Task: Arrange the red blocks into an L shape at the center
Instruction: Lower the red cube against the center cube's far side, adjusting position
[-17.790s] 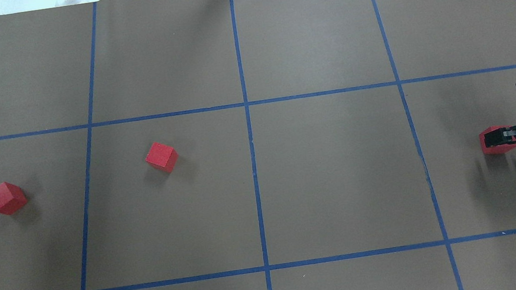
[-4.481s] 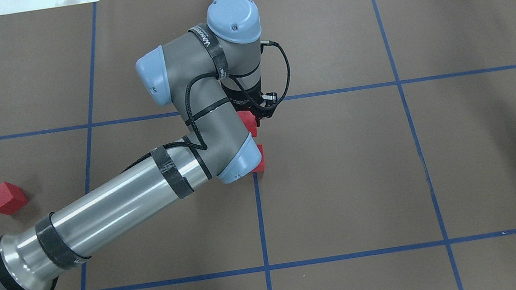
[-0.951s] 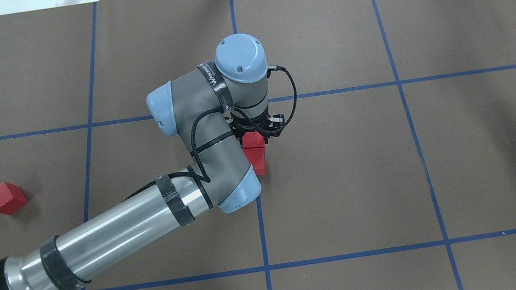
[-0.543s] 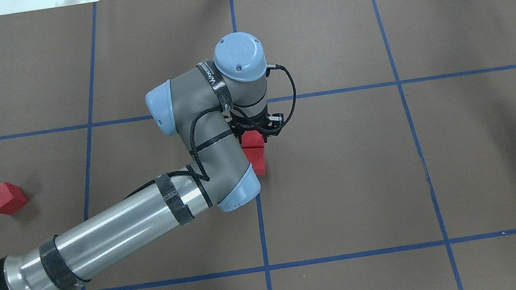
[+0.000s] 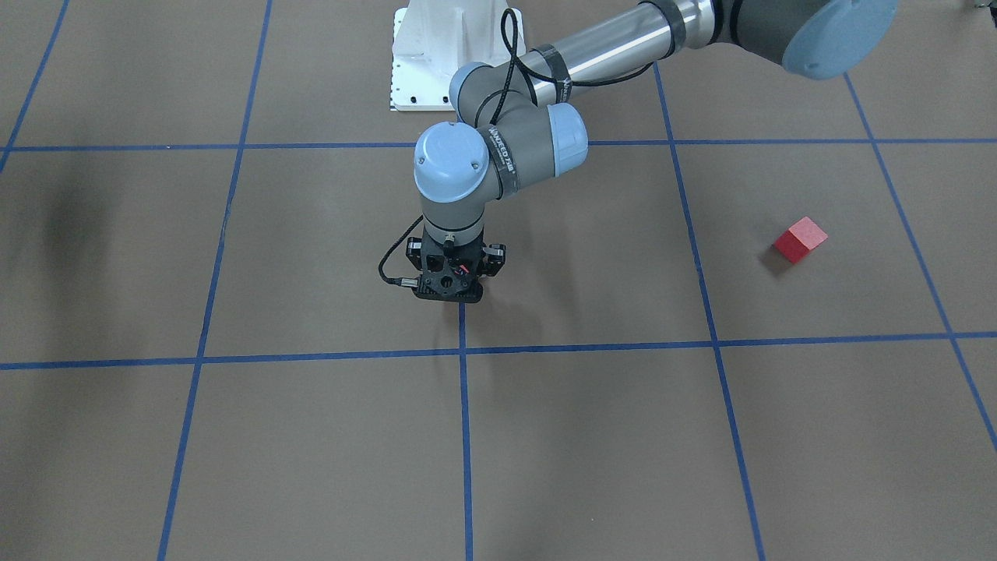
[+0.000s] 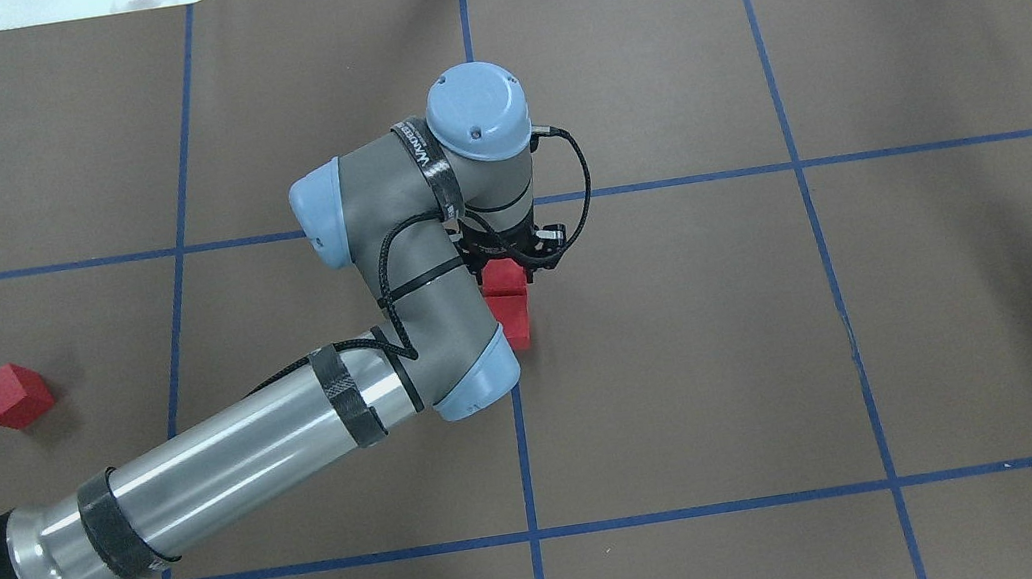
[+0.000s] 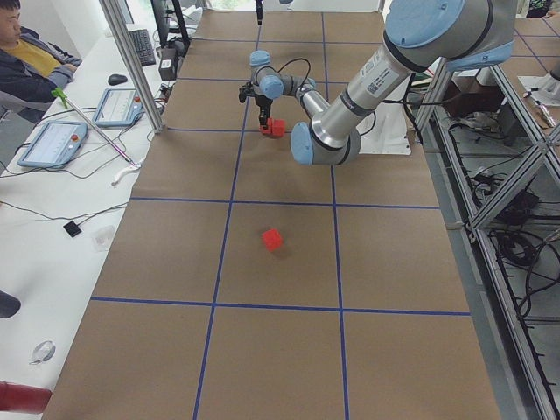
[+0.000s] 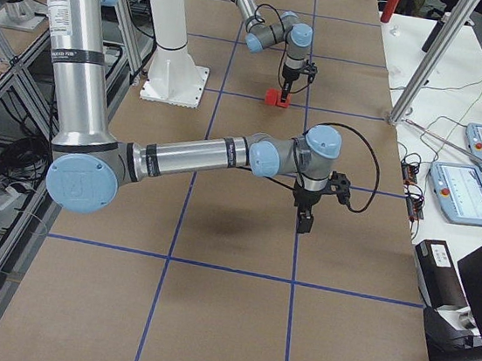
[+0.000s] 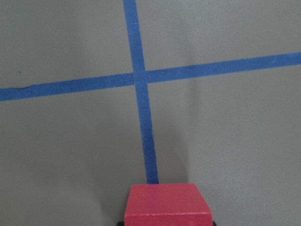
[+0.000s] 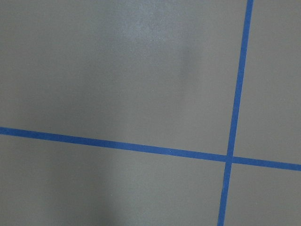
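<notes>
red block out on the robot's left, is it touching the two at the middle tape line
Apart. The overhead view shows the lone red block with bare table and a blue tape line between it and the centre pair.

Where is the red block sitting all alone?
In the overhead view the lone red block lies far left, across a blue tape line from the centre pair.

A white bench (image 7: 44,262) alongside holds two tablets (image 7: 51,144).
</notes>
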Robot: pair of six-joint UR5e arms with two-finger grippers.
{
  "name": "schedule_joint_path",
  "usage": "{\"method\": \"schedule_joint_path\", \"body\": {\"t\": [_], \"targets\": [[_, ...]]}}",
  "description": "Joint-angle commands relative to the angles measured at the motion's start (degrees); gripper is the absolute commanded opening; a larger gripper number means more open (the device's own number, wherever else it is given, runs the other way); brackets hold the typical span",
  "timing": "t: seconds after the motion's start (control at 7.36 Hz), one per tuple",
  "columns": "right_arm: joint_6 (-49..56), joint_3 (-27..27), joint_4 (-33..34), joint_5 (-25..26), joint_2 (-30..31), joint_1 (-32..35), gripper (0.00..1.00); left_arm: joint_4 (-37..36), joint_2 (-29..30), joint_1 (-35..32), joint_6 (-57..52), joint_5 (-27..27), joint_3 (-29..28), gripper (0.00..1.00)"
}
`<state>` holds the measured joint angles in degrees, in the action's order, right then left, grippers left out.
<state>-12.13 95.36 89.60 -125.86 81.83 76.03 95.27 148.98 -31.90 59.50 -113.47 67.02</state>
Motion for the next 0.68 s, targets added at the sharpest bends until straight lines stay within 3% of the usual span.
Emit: {"method": "schedule_joint_path", "body": {"t": [0.0,0.54], "targets": [[0.0,0.0,-0.3,0.0,0.0,0.0,0.99,0.0,0.0,-0.1,0.0,0.0,0.0,0.14],[0.0,-1.1,-2.1,0.2,0.0,0.0,0.99,0.0,0.0,-0.1,0.0,0.0,0.0,0.18]]}}
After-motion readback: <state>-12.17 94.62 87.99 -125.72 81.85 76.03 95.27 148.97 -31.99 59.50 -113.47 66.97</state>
